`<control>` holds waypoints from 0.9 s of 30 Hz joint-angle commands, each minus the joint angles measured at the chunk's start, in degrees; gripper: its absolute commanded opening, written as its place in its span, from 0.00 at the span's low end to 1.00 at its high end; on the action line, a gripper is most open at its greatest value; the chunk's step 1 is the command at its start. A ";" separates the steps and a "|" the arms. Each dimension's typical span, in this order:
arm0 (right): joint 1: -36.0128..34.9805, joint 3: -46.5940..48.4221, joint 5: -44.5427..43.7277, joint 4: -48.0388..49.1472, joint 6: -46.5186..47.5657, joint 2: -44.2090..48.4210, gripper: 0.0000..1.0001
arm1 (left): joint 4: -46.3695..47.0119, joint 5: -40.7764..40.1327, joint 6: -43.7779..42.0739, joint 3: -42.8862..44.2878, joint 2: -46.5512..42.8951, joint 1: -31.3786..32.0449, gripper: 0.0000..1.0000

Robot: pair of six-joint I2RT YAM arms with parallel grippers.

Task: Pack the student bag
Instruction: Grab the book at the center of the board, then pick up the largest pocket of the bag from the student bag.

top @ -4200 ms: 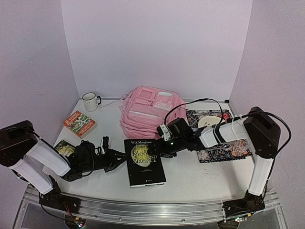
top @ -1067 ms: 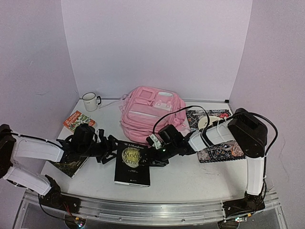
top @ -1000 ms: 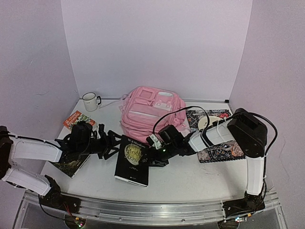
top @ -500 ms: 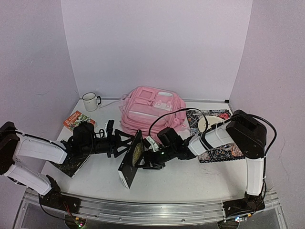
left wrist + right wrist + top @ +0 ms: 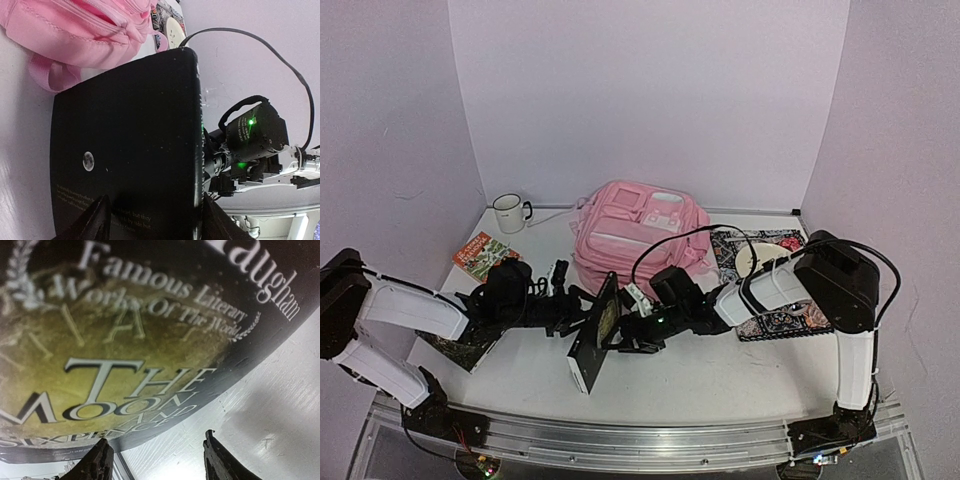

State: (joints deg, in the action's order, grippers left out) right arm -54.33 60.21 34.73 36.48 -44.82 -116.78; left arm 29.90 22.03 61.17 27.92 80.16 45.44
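Student bag (image 5: 635,238): rear centre of table (image 5: 720,380), lying with front pockets up.
Just in front of it, black book (image 5: 595,330) stands tilted on its edge between the arms. Left gripper (image 5: 578,308) at the back cover, jaws apart. Right gripper (image 5: 624,330) at the front cover, jaws apart, gripping nothing. Mug (image 5: 508,212) rear left.

Top cam high behind arm bases (image 5: 430,415), facing back wall (image 5: 650,100). Wrist cams tight on black book (image 5: 595,335), opposite covers; left also catches student bag (image 5: 65,30).
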 commanded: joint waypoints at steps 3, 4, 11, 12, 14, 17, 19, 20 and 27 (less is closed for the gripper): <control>-0.30 2.63 -2.27 -3.25 2.14 3.53 0.61 | -32.06 -13.55 -12.83 8.42 -5.33 0.09 0.54; -0.30 2.87 -2.36 -3.59 2.35 3.42 0.61 | -33.62 -14.12 -13.53 9.02 -6.00 0.11 0.52; -0.37 4.40 -2.63 -4.04 2.46 2.73 0.61 | -34.91 -10.14 -13.62 9.91 -5.34 0.08 0.41; -0.36 4.55 -2.65 -4.01 2.52 2.71 0.61 | -34.76 -10.01 -13.54 9.80 -5.29 0.08 0.38; -0.36 4.78 -2.65 -4.05 2.65 2.71 0.61 | -34.42 -9.92 -13.45 9.55 -5.49 0.07 0.30; -0.40 4.78 -3.50 -4.96 4.17 3.57 0.61 | -34.49 -10.65 -13.58 9.33 -7.35 0.03 0.15; -0.32 5.03 -5.72 -7.23 7.35 4.92 0.61 | -34.65 -11.48 -13.49 8.79 -9.64 -0.30 0.04; -0.15 5.24 -7.12 -8.92 9.38 5.79 0.61 | -34.67 -11.61 -13.55 8.46 -10.60 -0.80 0.01; 2.79 8.24 -20.93 -23.32 29.06 12.98 0.64 | -34.67 -10.35 -14.79 7.12 -16.31 -5.44 0.00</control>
State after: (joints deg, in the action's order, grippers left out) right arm -53.47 64.12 23.33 22.62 -30.02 -110.18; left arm -8.36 11.31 47.67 33.97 68.31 41.95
